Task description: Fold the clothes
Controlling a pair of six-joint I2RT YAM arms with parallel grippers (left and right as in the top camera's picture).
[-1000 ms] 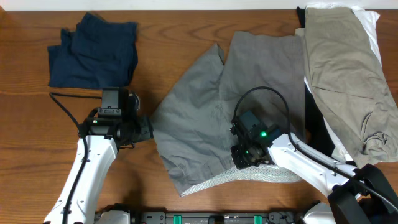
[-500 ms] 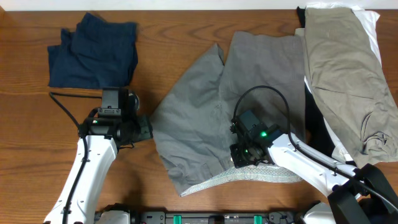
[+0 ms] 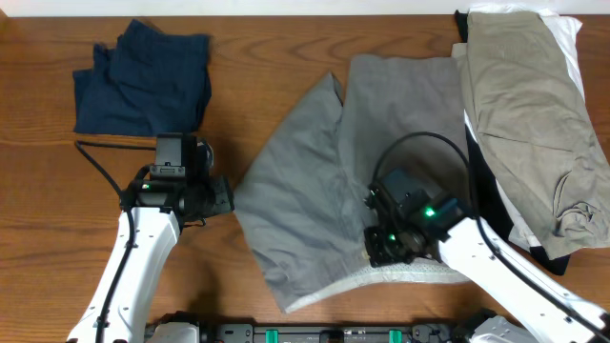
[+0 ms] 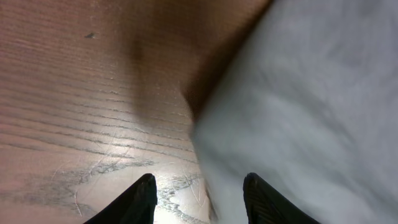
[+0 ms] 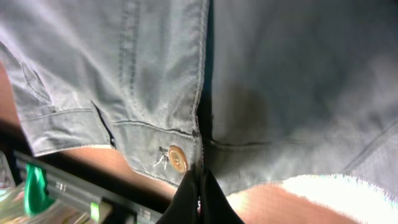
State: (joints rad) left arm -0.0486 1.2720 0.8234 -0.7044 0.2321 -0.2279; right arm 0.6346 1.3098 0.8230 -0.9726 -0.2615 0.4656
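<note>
Right gripper (image 5: 200,198) clamped on grey shorts (image 3: 315,181); left gripper (image 4: 199,202) open at their edge.

My right fingers are closed together on the shorts' waistband, just beside the brown button (image 5: 178,158). My left fingers stand apart and grip nothing, low over the wooden table (image 3: 248,57), with the left edge of the shorts lying between them. The shorts lie spread mid-table, between a navy garment (image 3: 143,81) at far left and a khaki garment (image 3: 529,105) at right.
</note>
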